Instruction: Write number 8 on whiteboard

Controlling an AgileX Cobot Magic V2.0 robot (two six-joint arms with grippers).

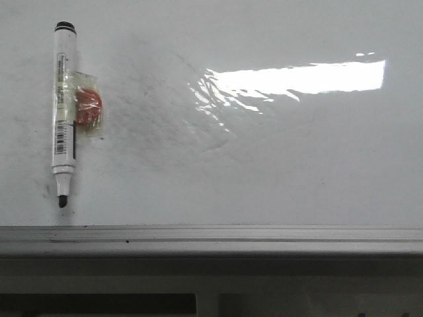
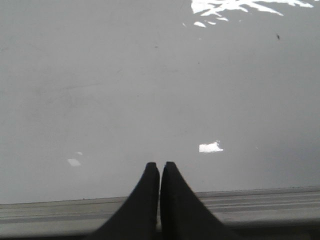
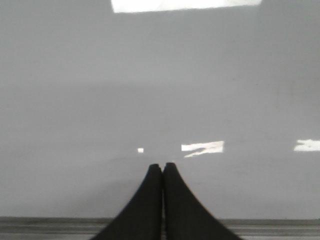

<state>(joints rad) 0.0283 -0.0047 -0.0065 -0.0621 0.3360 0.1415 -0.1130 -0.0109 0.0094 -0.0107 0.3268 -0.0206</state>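
on the far left of the large glossy white whiteboard (image 1: 277,172) lies a white-barrelled marker with a black cap end and bare black tip (image 1: 63,112), uncapped and flat on the surface. a strip of clear tape binds a small red-orange lump (image 1: 88,108) to its right side, touching the barrel. the marker's long axis runs nearly straight from far to near, the tip pointing toward the pale grey metal frame edge (image 1: 211,239) at the near side.

no number 8 is drawn; only faint grey smudges and a bright glare patch show across the middle and right of the board. so i judge the task is at its very start: the marker has not been picked up.

the left end effector (image 2: 160,167) hangs just over the frame edge with its two black fingers pressed together, holding nothing. the right end effector (image 3: 162,168) is likewise closed tight and empty, above bare board.

the next move likely calls for one end effector to spread its fingers, reach the barrel across its width clear of the taped lump, and lift it tip-down.
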